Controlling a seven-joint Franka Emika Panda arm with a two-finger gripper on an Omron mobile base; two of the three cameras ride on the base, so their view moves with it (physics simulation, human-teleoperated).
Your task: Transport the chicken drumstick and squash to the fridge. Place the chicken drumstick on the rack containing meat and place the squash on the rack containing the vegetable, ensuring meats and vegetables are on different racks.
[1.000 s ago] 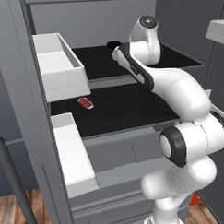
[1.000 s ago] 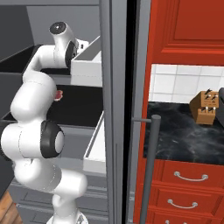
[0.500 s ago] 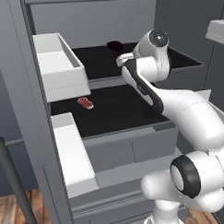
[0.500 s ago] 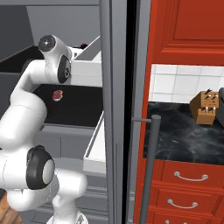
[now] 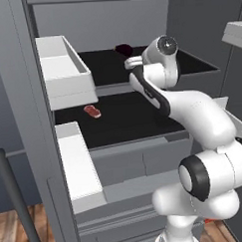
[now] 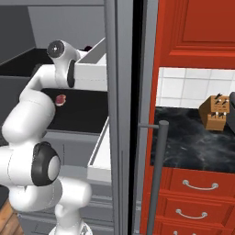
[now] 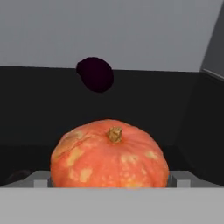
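step: squash [image 7: 109, 154] being set on upper shelf [image 7: 39, 113] by purple vegetable [image 7: 95, 74] | claw: closed on squash | next: withdrawal needed, drumstick fetched

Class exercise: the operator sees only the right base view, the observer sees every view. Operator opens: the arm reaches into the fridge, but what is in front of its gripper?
Observer: The hand view shows the squash, stem up, over the upper black shelf between the gripper's fingers.
Operator: Is it gripped?
Observer: Yes, the jaws are closed on either side of it.
Operator: What is on that shelf?
Observer: A dark purple vegetable sits behind the squash, apart from it.
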